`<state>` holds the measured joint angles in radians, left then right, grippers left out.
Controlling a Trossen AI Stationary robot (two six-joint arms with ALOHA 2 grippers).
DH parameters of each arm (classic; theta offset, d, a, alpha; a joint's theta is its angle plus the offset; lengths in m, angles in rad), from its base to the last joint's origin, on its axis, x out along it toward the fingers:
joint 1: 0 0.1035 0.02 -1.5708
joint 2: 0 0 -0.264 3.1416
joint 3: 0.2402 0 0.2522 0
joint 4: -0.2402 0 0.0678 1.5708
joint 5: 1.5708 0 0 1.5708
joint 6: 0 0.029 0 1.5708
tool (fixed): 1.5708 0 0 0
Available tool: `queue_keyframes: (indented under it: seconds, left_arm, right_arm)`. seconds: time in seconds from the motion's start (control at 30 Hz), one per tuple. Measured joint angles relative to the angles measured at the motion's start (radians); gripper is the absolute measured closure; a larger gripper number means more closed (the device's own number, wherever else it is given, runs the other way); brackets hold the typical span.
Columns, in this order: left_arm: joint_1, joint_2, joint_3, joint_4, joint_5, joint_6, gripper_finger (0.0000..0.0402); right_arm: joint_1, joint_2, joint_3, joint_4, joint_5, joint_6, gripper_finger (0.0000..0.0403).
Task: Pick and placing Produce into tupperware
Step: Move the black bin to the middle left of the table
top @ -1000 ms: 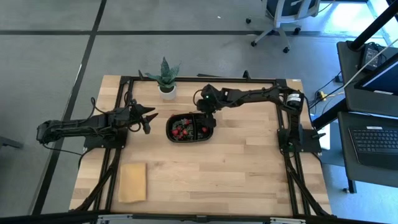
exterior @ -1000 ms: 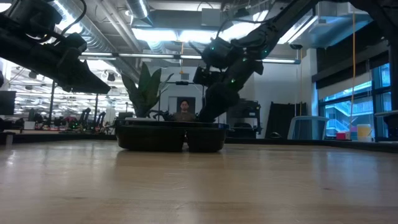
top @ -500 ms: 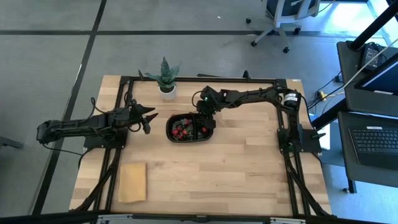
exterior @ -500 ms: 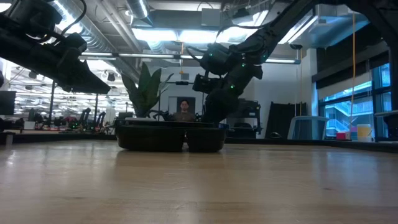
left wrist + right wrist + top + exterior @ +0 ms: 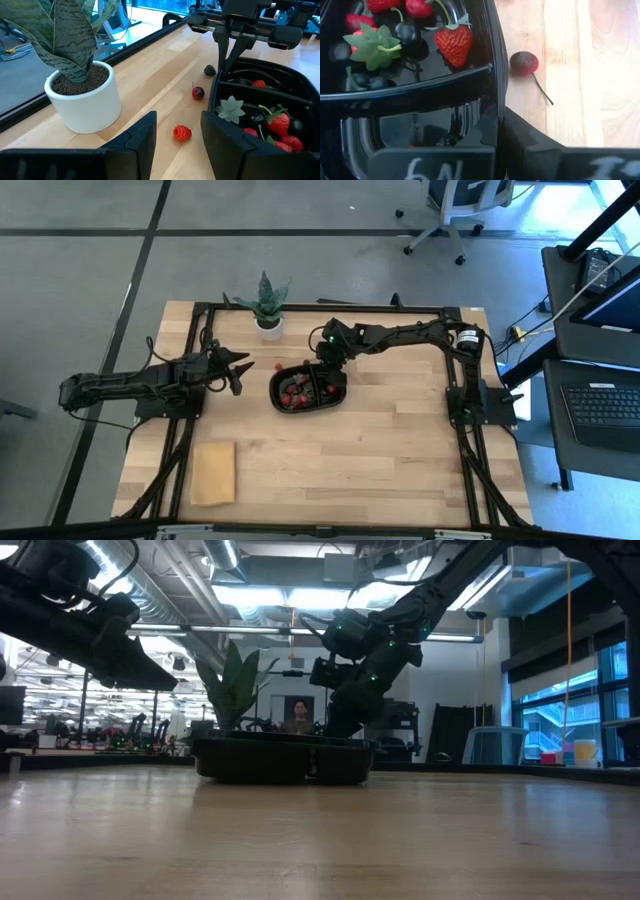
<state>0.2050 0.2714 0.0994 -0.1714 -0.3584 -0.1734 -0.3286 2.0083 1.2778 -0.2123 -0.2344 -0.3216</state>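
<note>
The black two-compartment tupperware [image 5: 308,388] sits on the wooden table, skewed, with red and dark produce [image 5: 291,390] mostly in its left compartment. A raspberry [image 5: 182,132], a cherry [image 5: 198,92] and a blackberry [image 5: 210,70] lie loose on the table just beyond its far rim. My right gripper [image 5: 325,366] is shut on that far rim. My left gripper [image 5: 240,372] hangs open above the table left of the tray, touching nothing. My right gripper pinches the tray's far wall and rim [image 5: 495,95], beside the centre divider. One finger [image 5: 470,140] is inside the sparser compartment and the other [image 5: 530,140] outside. The fingers slant down from the table's far right. The tray's bottom rests on the table.
A potted plant in a white pot [image 5: 267,310] stands at the far edge, close to the loose berries. A flat tan block [image 5: 213,472] lies near the front left. Black frame rails [image 5: 200,310] border the table. A person [image 5: 296,715] shows far behind.
My right gripper has shut on the tray's far rim. The tray has turned a little on the table: its left end has swung toward the near edge and slightly right, uncovering a red berry on the wood beyond it.
</note>
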Motion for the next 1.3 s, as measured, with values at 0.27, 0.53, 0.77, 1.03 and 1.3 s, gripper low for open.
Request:
queue_keyframes:
  seconds: [0.27, 0.53, 0.77, 1.03, 1.3]
  left_arm:
    - [0.000, 0.000, 0.000, 0.000, 0.000, 0.000, 0.0255]
    - [0.000, 0.000, 0.000, 0.000, 0.000, 0.000, 0.0255]
    - [0.000, 0.000, 0.000, 0.000, 0.000, 0.014, 0.0255]
    - [0.000, 0.000, 0.000, 0.000, 0.000, 0.030, 0.0255]
    - [0.000, 0.000, 0.000, 0.000, 0.000, 0.078, 0.0255]
  right_arm:
    - [0.000, -0.003, 0.007, -0.037, 0.000, 0.029, 0.0393]
    - [-0.007, -0.008, 0.118, -0.241, -0.044, 0.083, 0.0394]
    - [0.034, -0.008, 0.200, -0.357, -0.066, 0.127, 0.0394]
    - [0.054, -0.008, 0.205, -0.359, -0.207, 0.294, 0.0394]
    - [0.156, -0.008, 0.205, -0.268, -0.117, 0.462, 0.0394]
